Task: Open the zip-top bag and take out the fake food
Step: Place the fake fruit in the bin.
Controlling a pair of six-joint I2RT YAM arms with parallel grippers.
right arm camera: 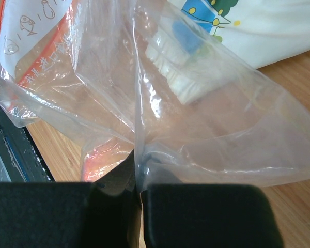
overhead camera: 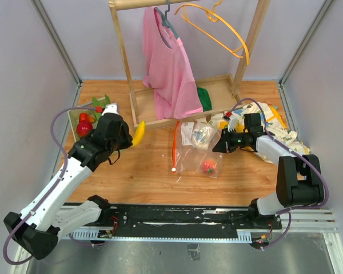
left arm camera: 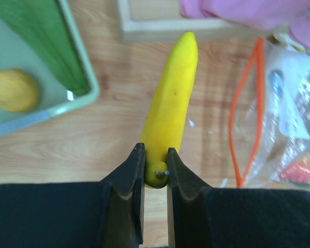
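The clear zip-top bag (overhead camera: pixel 199 149) lies mid-table, its orange-red zipper strip (overhead camera: pixel 175 146) open on its left; it also shows in the left wrist view (left arm camera: pixel 279 129). A red fake fruit (overhead camera: pixel 208 166) and a white label stay inside. My left gripper (overhead camera: pixel 130 138) is shut on the stem end of a yellow fake banana (left arm camera: pixel 169 111), held above the wood between bag and tray. My right gripper (overhead camera: pixel 218 145) is shut on the bag's right edge (right arm camera: pixel 144 150), plastic bunched between the jaws.
A pale green tray (overhead camera: pixel 74 127) at the left holds red and other fake foods, with a yellow one in the left wrist view (left arm camera: pixel 13 90). A wooden rack with a pink shirt (overhead camera: pixel 168 68) stands behind. The dinosaur-print cloth (overhead camera: pixel 274 128) lies at the right.
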